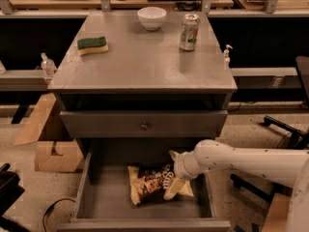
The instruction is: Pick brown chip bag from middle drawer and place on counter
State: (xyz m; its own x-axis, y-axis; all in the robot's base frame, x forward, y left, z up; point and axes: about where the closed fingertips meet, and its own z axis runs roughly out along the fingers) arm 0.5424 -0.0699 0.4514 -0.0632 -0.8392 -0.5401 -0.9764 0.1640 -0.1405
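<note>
The brown chip bag lies flat on the gray floor of the middle drawer, which stands pulled out at the bottom of the cabinet. We see its long axis running across the drawer. The left end sits a little nearer the front edge and the right end points toward the back right corner, with tan-yellow ends showing at both sides. White lettering crosses its dark face, starting with an "S". The rest is hidden by the arm, so we cannot read it.

The gripper is down inside the drawer on the bag's right end. We cannot tell whether it is grasping the bag or merely resting on it.

Above, the drawer front with its small round knob is closed. The matte gray worktop carries a green-and-yellow sponge, a white bowl and a can whose print is probably too small to read.

Cardboard boxes sit on the speckled floor to the left.
</note>
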